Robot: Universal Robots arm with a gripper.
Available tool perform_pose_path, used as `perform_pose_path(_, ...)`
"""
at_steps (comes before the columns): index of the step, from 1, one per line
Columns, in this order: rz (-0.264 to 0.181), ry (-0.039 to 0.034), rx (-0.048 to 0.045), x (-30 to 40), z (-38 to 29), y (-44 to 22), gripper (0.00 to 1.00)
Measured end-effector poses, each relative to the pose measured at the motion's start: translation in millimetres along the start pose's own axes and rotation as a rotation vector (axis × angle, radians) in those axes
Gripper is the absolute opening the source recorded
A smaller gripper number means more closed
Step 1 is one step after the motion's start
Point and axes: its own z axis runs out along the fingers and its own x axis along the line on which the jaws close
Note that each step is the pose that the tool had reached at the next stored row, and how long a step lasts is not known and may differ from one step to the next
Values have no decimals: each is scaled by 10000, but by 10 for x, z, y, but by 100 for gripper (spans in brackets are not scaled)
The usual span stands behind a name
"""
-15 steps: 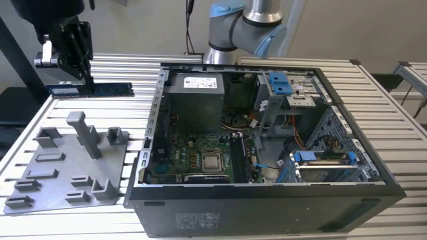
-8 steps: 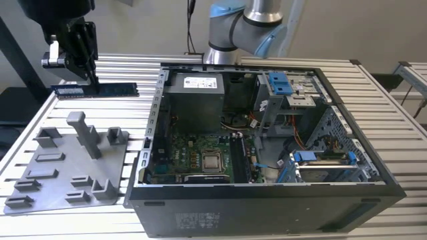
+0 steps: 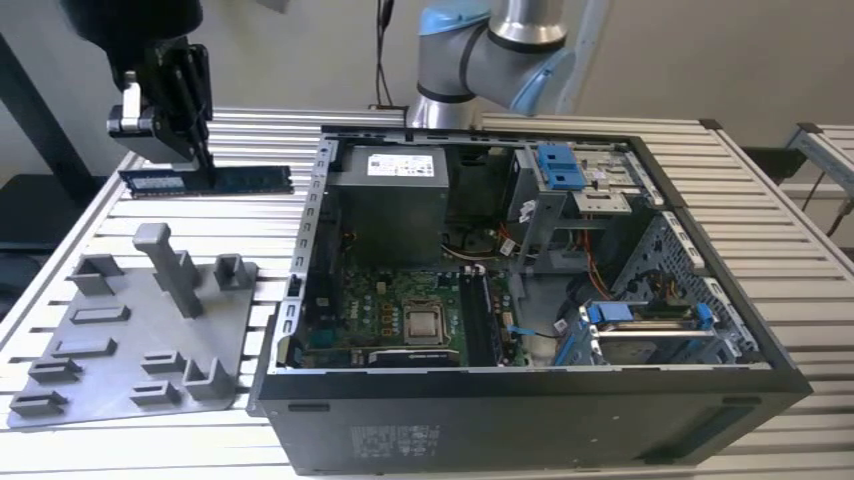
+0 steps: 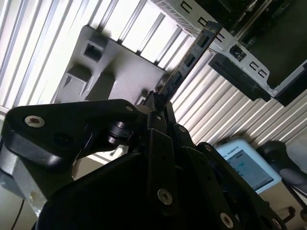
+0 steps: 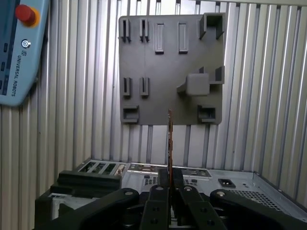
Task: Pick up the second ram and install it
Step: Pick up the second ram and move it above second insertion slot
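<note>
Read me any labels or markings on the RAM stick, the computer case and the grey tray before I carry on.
On the second ram, gripped by the end effector: any print is too small to read.
On the white sticker atop the power supply: print too small to read.
On the front sticker of the computer case: blurred, unreadable.
On the grey tray: no text.

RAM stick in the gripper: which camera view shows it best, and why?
The exterior view: the RAM stick shows full length, side-on, in the gripper. The second wrist view foreshortens it; the first wrist view shows a thin edge-on strip.
</note>
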Motion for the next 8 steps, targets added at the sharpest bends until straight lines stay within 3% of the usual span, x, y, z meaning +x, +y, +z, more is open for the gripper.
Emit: perform_pose_path(8,0,-1,0,15,2,-136,14)
